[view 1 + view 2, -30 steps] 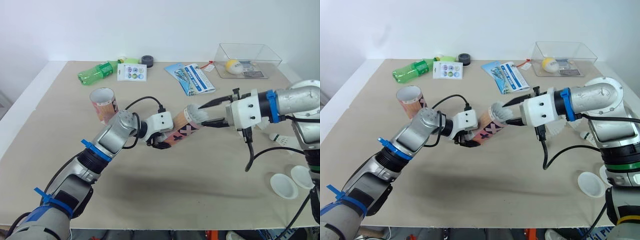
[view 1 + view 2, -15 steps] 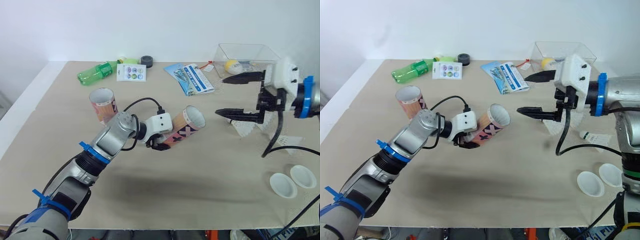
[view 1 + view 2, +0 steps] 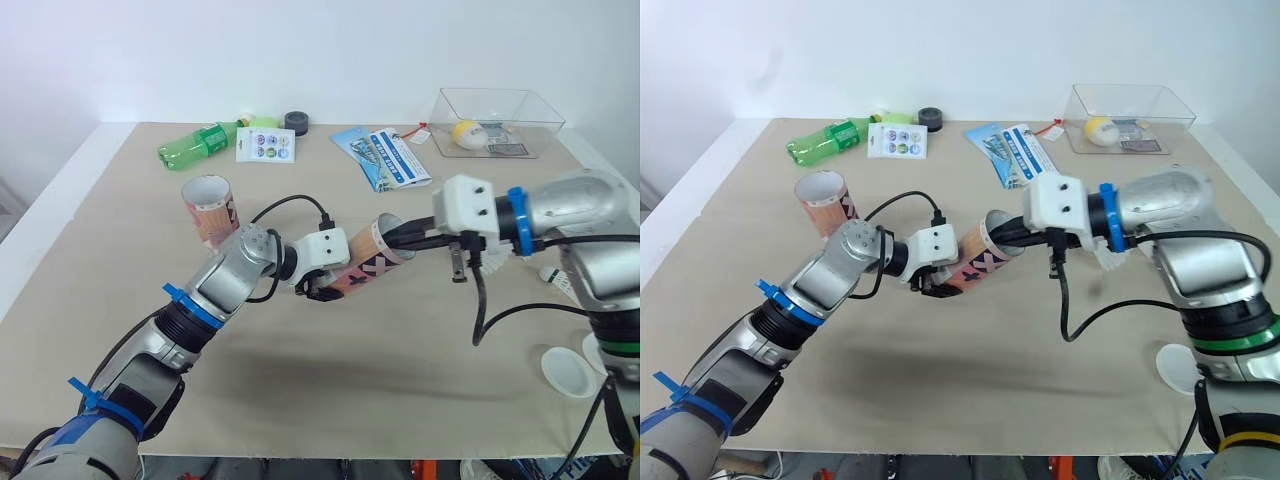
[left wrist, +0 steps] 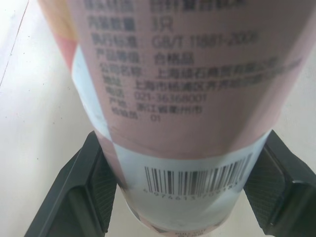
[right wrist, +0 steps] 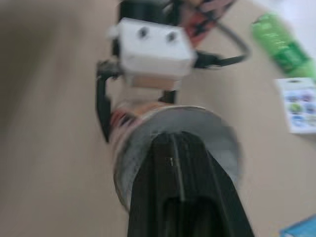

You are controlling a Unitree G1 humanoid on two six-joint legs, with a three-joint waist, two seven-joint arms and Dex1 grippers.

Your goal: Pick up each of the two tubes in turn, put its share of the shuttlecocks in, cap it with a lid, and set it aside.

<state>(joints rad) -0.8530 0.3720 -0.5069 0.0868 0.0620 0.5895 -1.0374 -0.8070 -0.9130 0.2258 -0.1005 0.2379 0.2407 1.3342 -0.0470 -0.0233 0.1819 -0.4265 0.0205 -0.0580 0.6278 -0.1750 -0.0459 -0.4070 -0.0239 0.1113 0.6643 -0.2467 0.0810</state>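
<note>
Now the left gripper (image 3: 320,289) squeezes the pink tube (image 3: 362,270) over the middle of the table (image 3: 350,385), tilted, mouth facing right. The right gripper (image 3: 395,238), fingers pressed together, pokes into that mouth. Push straight along the tube, slowly, so nothing inside bends.

Right gripper (image 3: 396,235) swung back from beside clear box (image 3: 497,120) to mouth of tube (image 3: 362,270); fingers, spread wide half second ago, now pressed together; tips poked inside tube opening.
</note>
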